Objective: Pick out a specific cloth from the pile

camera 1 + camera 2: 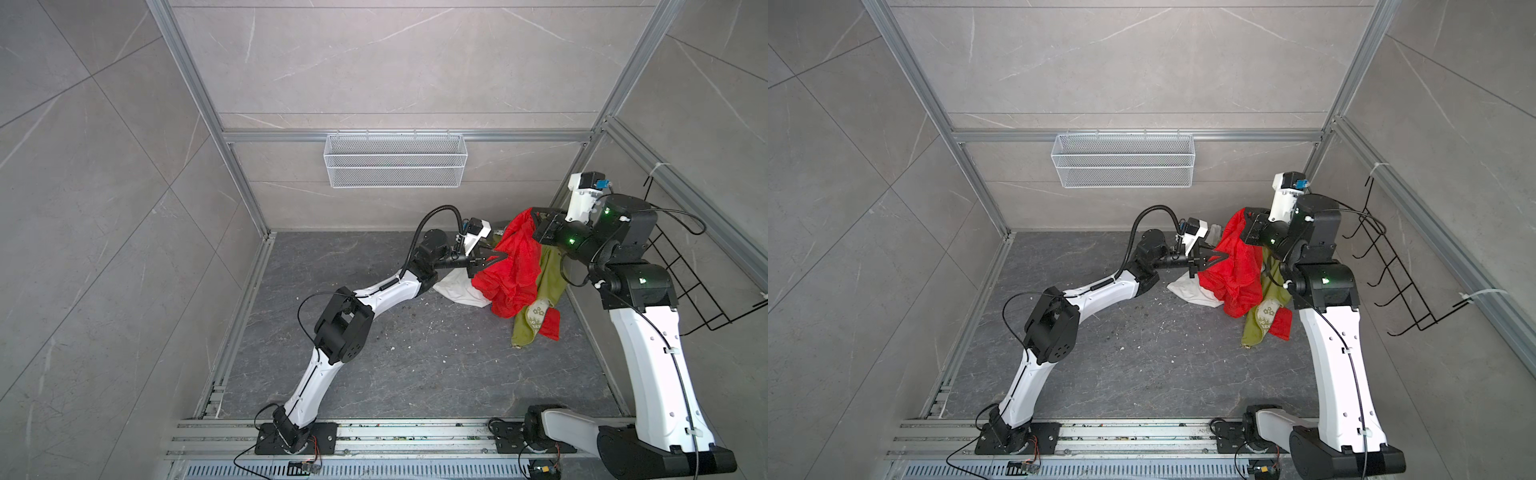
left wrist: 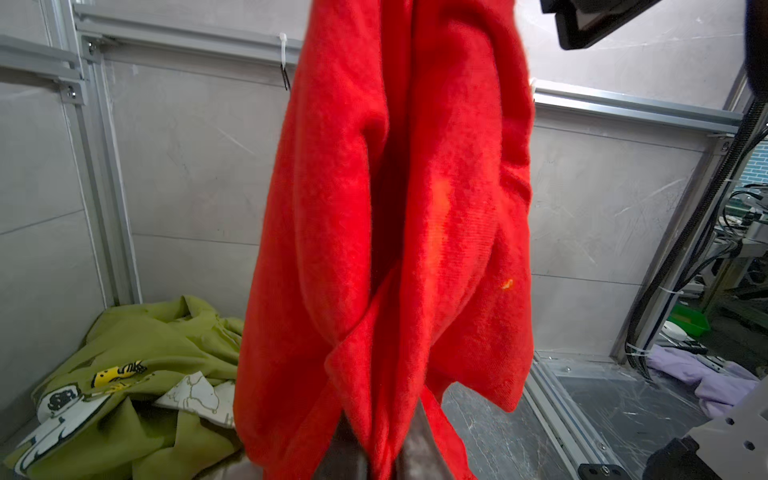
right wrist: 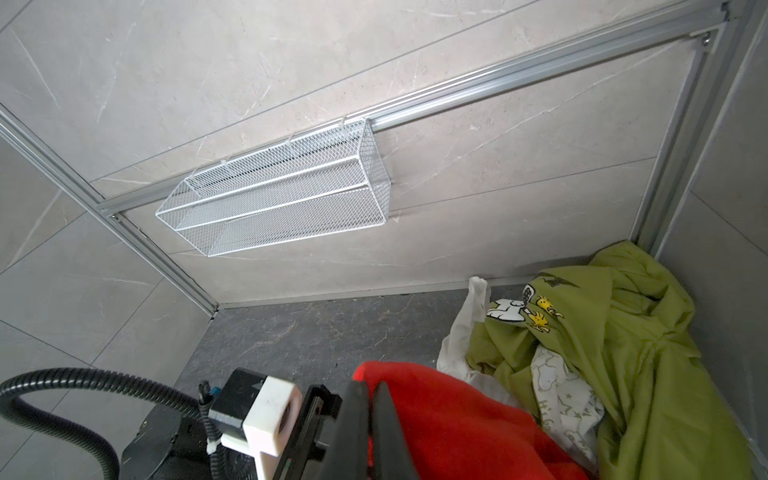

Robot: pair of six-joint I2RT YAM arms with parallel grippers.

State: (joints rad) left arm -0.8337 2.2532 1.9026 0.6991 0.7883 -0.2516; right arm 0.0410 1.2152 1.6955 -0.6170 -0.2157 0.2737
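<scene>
Cloth (image 1: 513,266) | top pinched by right hand (image 3: 371,415) | side by left hand (image 1: 498,256)

The cloth (image 1: 513,266) hangs over the pile (image 1: 550,276) in the right rear corner of the counter (image 1: 415,365); a basket (image 1: 395,166) hangs on the back wall, a rack (image 1: 702,286) on the right.

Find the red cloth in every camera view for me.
Top view: red cloth hangs right of centre.
Top view: right of centre here too.
Left wrist: close up, filling the middle of the picture.
Right wrist: close up, pinched in the right hand.
Shared landmark: green cloth beside it.
</scene>
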